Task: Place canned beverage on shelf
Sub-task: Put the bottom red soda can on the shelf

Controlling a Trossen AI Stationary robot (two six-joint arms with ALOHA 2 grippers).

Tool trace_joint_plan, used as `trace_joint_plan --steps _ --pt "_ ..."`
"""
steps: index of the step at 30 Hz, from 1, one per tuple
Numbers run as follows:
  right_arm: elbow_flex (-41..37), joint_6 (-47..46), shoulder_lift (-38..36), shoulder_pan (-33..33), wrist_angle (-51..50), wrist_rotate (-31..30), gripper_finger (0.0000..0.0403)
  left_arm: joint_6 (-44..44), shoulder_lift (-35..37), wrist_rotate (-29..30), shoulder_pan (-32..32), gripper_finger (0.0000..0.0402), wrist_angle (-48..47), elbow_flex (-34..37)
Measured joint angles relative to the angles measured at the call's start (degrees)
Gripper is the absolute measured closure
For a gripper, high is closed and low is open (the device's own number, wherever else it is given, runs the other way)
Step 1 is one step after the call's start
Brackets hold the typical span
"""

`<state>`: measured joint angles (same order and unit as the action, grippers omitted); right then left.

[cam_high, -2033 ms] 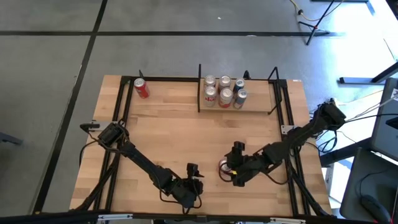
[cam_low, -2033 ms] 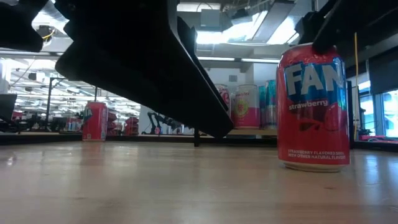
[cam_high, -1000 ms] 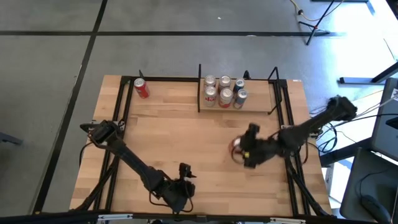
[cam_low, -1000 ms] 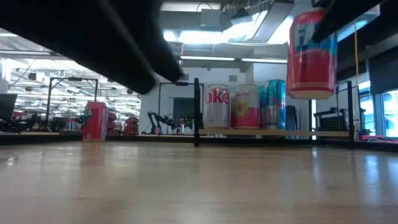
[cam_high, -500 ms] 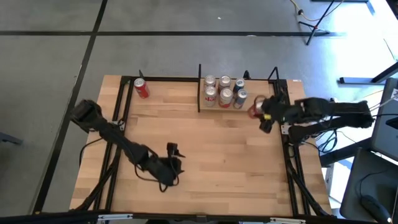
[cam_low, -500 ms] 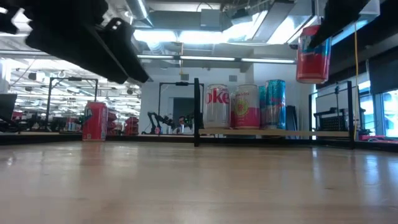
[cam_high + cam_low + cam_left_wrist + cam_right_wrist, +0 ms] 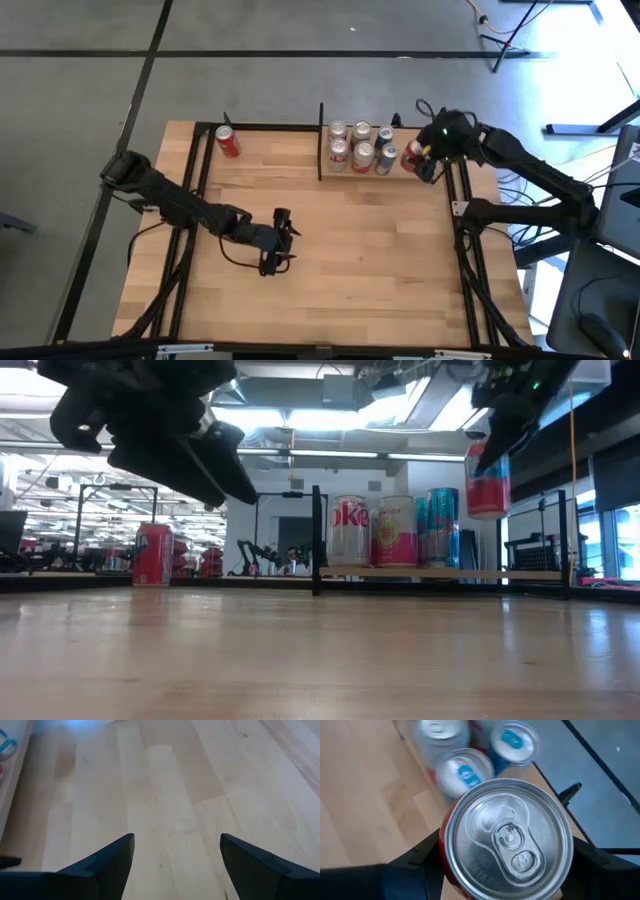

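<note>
At upper right of the high view, your right gripper [image 7: 424, 160] is clamped on the red can [image 7: 411, 156].
It hangs above the shelf [image 7: 420, 176], beside six cans [image 7: 361, 146]; your left gripper [image 7: 283, 240] waits mid-table, fingers apart.

A wooden table [image 7: 330, 240] is carrying a small shelf [image 7: 415, 176] at its far edge, with six cans [image 7: 361, 146] standing together on it just beside the right pincer [image 7: 424, 160]. A lone red can [image 7: 228, 142] is standing on the table, well apart from that pincer.
</note>
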<state>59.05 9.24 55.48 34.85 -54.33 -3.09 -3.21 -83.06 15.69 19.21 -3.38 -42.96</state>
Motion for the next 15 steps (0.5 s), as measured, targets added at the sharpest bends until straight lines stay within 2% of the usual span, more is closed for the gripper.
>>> trace_joint_plan --steps 7,15 --pt "0.0 7.1 4.2 13.0 4.5 10.1 0.0138 -5.4 0.0 -5.7 -4.6 0.0113 0.0 0.0" --pt "-1.6 10.2 9.3 19.3 8.5 14.2 0.0138 -7.9 0.0 -10.0 -8.9 0.0113 -0.3 0.0"
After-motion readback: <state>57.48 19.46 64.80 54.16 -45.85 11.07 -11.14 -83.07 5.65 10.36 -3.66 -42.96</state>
